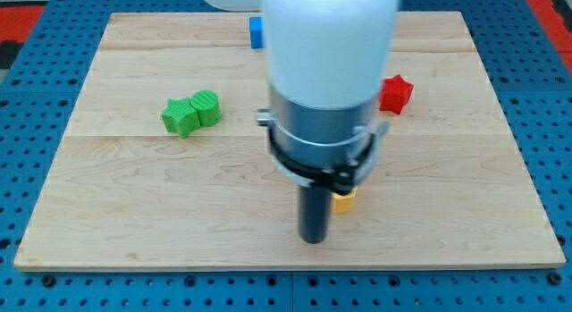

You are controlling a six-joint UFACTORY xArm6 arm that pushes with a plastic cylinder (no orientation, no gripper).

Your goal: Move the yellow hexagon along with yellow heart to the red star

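My tip sits low on the wooden board, w/ no jaws to open or shut, just a bare rod end clamped on nothing. Landmark = tip. Just to its right & slightly up, a yellow block pokes out from behind the rod, appears touching it; shape can't tell, and only one yellow piece shows. Farther up-right: red star, well apart. Up-left: two green blocks touching each other. Farthest up: blue block, partly hidden by arm.

The star is red, two blocks green, one block blue. The board is pale wood; a yellow block shows.
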